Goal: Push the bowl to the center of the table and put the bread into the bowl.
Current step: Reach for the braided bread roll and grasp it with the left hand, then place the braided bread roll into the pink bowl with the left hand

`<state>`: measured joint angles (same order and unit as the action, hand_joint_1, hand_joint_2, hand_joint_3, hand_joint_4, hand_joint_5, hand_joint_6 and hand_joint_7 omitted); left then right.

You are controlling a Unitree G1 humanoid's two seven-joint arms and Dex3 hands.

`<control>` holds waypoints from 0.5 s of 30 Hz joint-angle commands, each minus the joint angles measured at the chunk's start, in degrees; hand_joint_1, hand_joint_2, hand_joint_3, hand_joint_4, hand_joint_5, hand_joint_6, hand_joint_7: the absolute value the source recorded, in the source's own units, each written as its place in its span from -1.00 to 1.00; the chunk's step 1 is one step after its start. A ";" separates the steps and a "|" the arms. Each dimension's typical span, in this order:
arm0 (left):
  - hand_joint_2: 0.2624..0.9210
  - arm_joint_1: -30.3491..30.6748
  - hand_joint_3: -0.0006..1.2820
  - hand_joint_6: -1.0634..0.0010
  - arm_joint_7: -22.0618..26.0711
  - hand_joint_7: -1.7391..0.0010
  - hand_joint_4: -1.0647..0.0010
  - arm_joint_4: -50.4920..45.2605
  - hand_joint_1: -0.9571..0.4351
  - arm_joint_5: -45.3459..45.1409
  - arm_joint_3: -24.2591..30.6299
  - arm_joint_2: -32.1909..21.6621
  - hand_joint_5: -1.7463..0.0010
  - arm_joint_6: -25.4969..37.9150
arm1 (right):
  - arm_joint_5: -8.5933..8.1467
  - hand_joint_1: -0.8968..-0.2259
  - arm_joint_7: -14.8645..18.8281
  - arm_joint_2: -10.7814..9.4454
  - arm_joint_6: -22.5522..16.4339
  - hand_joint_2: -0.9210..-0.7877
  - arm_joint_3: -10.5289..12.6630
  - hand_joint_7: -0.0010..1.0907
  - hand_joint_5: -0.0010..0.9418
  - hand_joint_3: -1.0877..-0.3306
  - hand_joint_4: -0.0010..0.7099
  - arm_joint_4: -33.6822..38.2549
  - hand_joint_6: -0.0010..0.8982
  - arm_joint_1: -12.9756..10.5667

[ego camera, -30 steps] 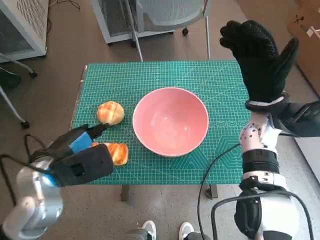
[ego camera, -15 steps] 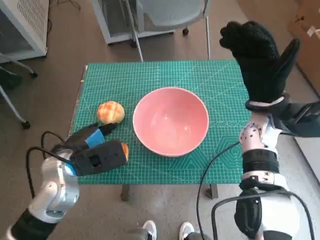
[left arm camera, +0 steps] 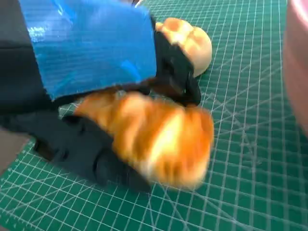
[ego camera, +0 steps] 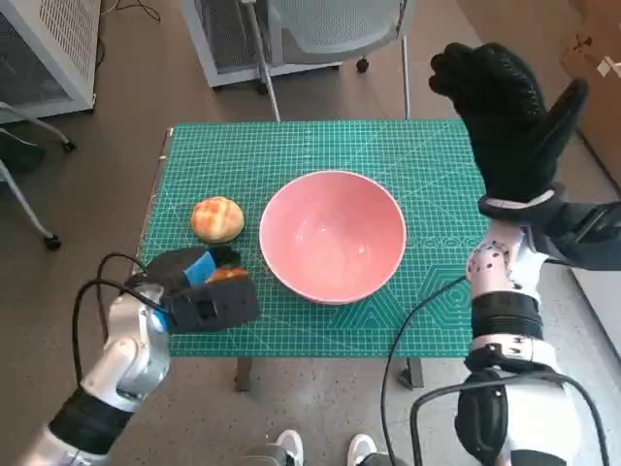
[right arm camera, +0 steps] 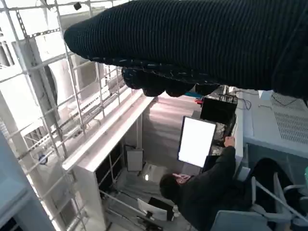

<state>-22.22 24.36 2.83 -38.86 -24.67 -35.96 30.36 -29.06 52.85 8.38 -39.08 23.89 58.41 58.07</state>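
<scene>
My left hand (ego camera: 199, 291) grips one bread (left arm camera: 159, 139) near the front left edge of the green table (ego camera: 320, 146), just beside the pink bowl (ego camera: 332, 233) at its centre. A second bread roll (ego camera: 216, 218) lies beside the bowl's left rim, with bare mat behind it. My right hand (ego camera: 505, 112) is raised above the table's right edge, fingers spread and holding nothing; I can read no writing.

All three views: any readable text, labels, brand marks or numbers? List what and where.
None can be read.
Green cutting mat: a row of small pale marks near the edge on the robot's right side, beside the pink bowl, too small to read.
Blue tape on the left hand: blank.
Bright monitor screen in the right wrist view: washed out white, nothing legible.
</scene>
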 commanded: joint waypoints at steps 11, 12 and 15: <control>0.89 4.11 -0.83 -0.36 9.76 -0.14 -0.23 -15.23 0.38 0.53 5.81 -3.60 -0.47 1.63 | -0.10 -0.32 -1.66 -0.43 1.58 -1.00 -0.37 -0.99 -1.00 0.20 -0.19 -2.40 -0.12 -2.97; 0.89 4.42 -0.83 -0.36 10.05 -0.15 -0.23 -16.33 0.38 0.81 6.59 -3.64 -0.47 1.62 | -0.12 -0.32 -1.71 -0.47 1.70 -1.00 -0.39 -0.99 -1.00 0.20 -0.19 -2.53 -0.12 -3.05; 0.95 5.22 -0.89 -0.35 10.64 -0.16 -0.26 -20.01 0.38 1.56 9.09 -3.86 -0.44 1.65 | -0.09 -0.32 -1.93 -0.60 1.93 -1.00 -0.44 -0.99 -1.00 0.20 -0.19 -2.74 -0.12 -3.22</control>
<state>-17.67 34.17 -13.14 -37.84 -18.39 -38.51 31.63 -29.07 51.56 8.24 -37.97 23.65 55.83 56.68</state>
